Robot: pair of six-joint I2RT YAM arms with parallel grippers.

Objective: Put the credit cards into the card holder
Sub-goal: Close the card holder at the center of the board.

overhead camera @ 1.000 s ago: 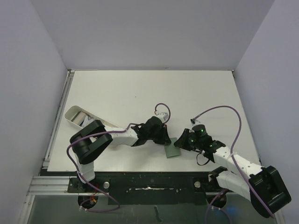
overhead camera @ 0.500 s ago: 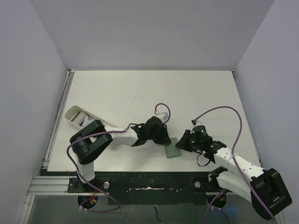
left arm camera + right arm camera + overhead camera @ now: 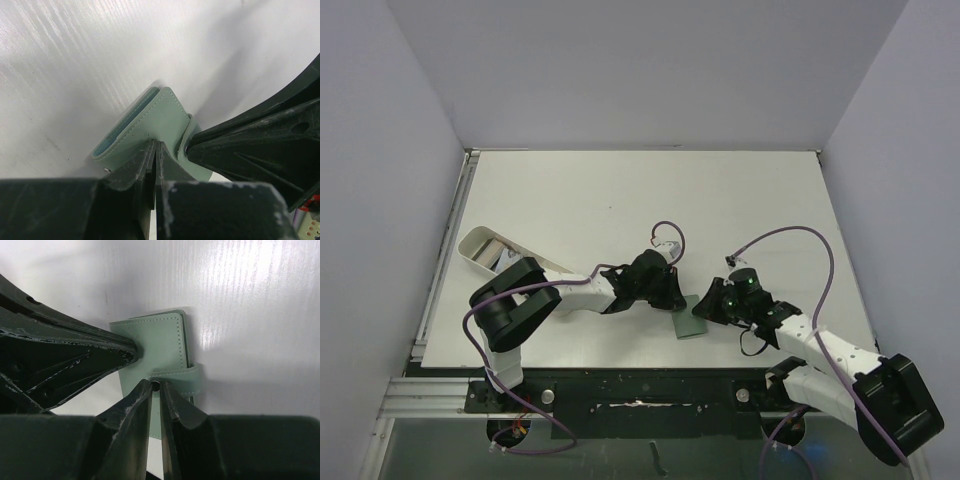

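Observation:
The sage green card holder (image 3: 690, 322) lies folded on the table near the front edge, its blue-grey inside showing at one edge (image 3: 117, 131). My left gripper (image 3: 677, 299) is shut, its tips (image 3: 156, 145) pressing down on the holder's cover. From the other side my right gripper (image 3: 706, 309) reaches in. Its jaws (image 3: 156, 386) are nearly together, pinching the snap end of the holder's tab (image 3: 186, 376). The two grippers almost touch over the holder. No credit cards show in any view.
A white oblong tray (image 3: 480, 247) with something pale inside lies at the left edge, beside the left arm's elbow. Purple cables loop above both wrists. The table's front edge runs just below the card holder.
The right wrist drew back slightly from the card holder half a second ago and has come back to it. The left arm and the holder have not moved.

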